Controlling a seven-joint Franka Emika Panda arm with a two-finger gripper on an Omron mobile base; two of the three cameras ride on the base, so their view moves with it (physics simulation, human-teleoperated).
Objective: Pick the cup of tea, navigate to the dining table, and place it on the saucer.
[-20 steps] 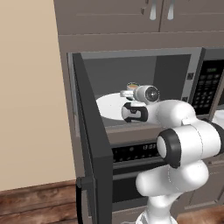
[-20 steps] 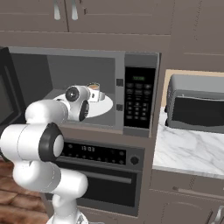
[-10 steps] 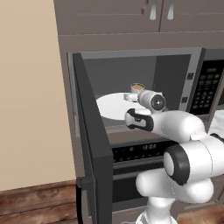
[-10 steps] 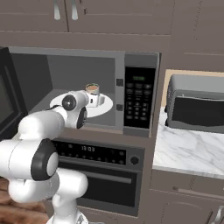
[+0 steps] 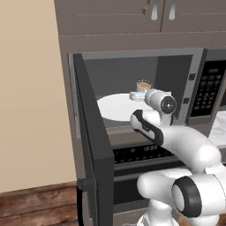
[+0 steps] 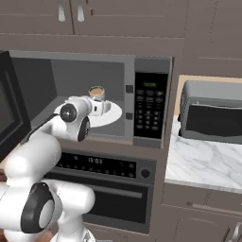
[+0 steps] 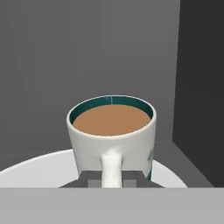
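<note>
Picking is in hand: the cup of tea (image 7: 112,135) is held up off the white turntable (image 5: 115,106) inside the microwave (image 6: 113,75), its handle between the fingertips of the gripper (image 7: 111,178), closed on it, so next comes carrying the cup out.

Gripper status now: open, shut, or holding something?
Gripper: holding something; its dark fingertips grip the handle of the white teal-rimmed cup of tea.
</note>
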